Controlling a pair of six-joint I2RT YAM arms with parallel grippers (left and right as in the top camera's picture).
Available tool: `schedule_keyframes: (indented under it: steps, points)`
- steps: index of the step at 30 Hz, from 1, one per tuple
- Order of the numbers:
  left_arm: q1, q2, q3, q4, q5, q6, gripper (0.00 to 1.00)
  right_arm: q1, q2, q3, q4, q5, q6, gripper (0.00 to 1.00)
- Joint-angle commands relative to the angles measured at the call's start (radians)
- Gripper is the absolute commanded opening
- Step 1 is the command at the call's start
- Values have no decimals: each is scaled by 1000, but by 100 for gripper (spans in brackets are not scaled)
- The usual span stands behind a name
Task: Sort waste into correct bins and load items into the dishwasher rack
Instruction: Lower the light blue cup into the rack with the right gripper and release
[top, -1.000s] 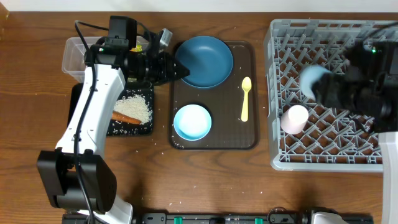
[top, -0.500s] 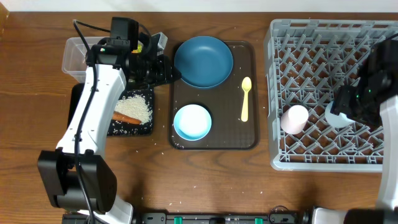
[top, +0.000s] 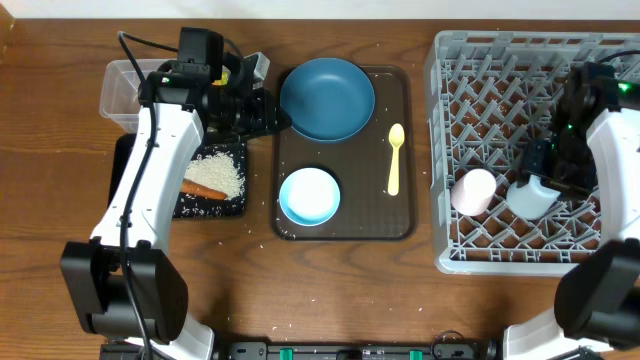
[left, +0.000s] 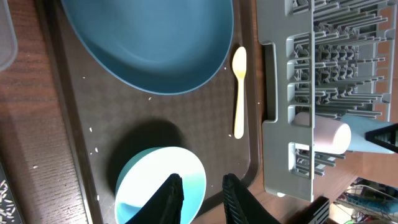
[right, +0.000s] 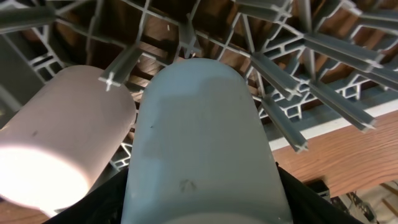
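Shifted the small light blue cup (top: 530, 197) a little lower and leftward since half a second ago; now sits down among the pegs of the dishwasher rack (top: 440, 150), just beside the pale pink cup (top: 473, 191). Pinched on both flanks by the right fingers (right: 296, 205), with pegs crowding close around. Counted in the rack: two cups. Counted on the brown tray (top: 400, 228): one dark blue plate (top: 327, 98), one light blue bowl (top: 309, 196), one pale yellow spoon (top: 394, 160). Hovers by the left edge of the plate with left fingers (left: 169, 198) slightly spread, holding nothing.
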Motion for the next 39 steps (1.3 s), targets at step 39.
schedule_keyframes:
  steps: [39]
  points:
    - [-2, -6, 14, -2, -12, 5, 25, 11, -139, -24, 117, 205, 103, 50]
